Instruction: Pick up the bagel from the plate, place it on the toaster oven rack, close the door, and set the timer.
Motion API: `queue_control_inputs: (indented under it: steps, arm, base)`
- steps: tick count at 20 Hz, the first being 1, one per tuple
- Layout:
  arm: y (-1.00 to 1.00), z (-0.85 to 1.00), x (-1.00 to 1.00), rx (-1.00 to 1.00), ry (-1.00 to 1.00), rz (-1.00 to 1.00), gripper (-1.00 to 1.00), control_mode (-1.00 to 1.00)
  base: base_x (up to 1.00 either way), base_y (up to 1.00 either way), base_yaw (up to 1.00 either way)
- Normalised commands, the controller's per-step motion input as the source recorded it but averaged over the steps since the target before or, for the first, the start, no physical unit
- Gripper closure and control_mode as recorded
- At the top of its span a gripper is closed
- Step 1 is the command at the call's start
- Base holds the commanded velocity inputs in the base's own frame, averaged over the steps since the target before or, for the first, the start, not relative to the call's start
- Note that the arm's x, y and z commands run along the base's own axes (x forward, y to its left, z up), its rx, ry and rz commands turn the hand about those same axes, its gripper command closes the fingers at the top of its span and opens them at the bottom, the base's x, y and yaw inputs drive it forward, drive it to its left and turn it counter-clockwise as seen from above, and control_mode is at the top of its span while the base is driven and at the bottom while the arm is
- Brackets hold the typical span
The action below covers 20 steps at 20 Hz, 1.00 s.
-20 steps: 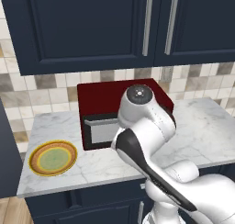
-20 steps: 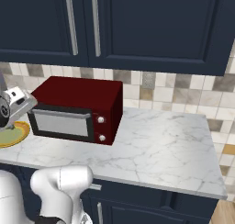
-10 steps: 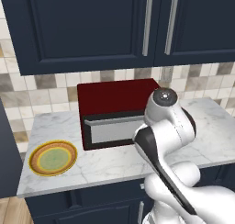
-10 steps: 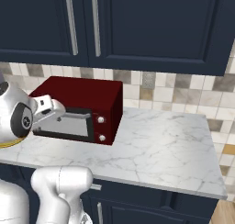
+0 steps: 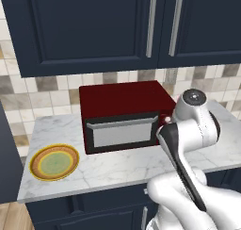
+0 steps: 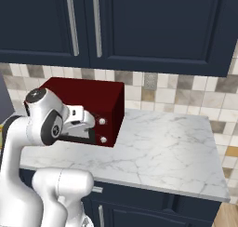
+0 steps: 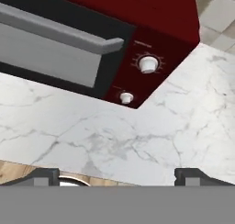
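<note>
Gripper (image 7: pixel 117 175) wide open and empty, facing the toaster oven (image 5: pixel 123 116); upper timer knob (image 7: pixel 148 64) looks small, rigid, slippery — pinch across its sides.

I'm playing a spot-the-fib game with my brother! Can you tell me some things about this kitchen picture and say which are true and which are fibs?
1. The dark red box-shaped toaster oven has its black-framed glass door closed. True.
2. A bagel lies on the round yellow-rimmed plate. False: the plate's pale green centre is bare.
3. The plate sits on the white marble counter, left of the oven. True.
4. The oven has three white knobs. False: it has two.
5. The gripper is holding something. False: its jaws are open with nothing between them.
</note>
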Motion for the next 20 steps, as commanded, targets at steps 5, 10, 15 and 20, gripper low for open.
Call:
queue_control_inputs:
  steps: [5,10,15,20]
  arm:
    - [-0.66,-0.34,0.1,0.26,0.01,-0.19,-1.0,-1.0]
    - [-0.36,-0.21,0.36,0.32,0.0,-0.1,-1.0,-1.0]
    - [-0.13,-0.14,0.51,0.28,0.09,-0.07,-1.0,-1.0]
    - [0.01,-0.01,0.61,0.07,0.22,-0.04,-1.0,-1.0]
  base:
    - [0.0,0.0,0.0]
    - [0.0,0.0,0.0]
    - [0.0,0.0,0.0]
    - [0.0,0.0,0.0]
